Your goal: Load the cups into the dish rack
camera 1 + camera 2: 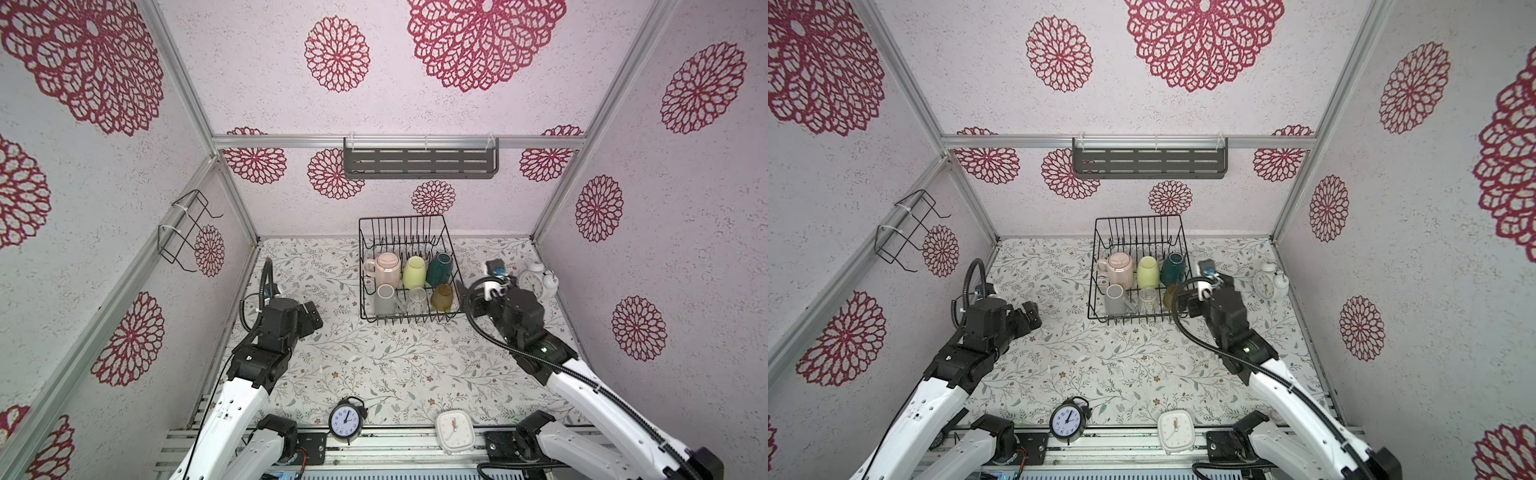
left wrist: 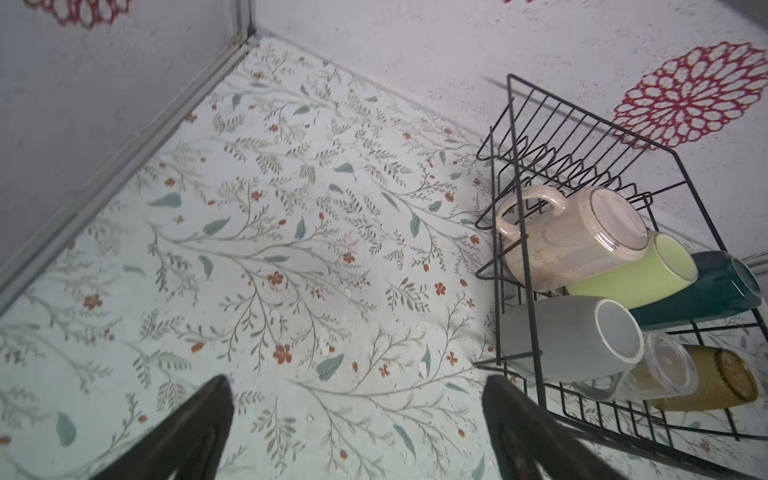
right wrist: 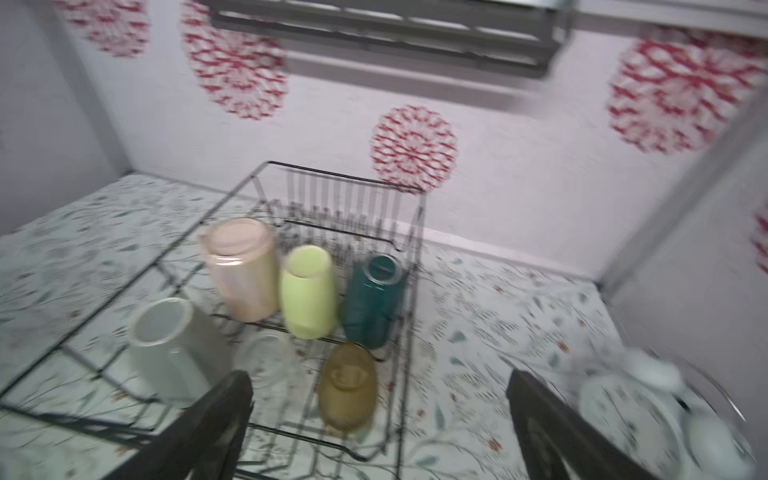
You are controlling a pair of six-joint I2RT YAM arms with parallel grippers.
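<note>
as right fingers (image 3: pixel 216 419) gape, cups (image 3: pixel 307 291) lie beyond, untouched

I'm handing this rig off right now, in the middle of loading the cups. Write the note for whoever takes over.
Left gripper: open, empty, above the mat left of the rack.
Right gripper: open, empty, at the rack's right side.
Cups: all six are in the rack. Back row: pink mug, yellow-green mug, teal mug. Front row: grey mug, glass, amber tumbler.
Done: no cup shows outside the rack.
Left: nothing to load; probably just draw both arms back clear of the rack.
</note>
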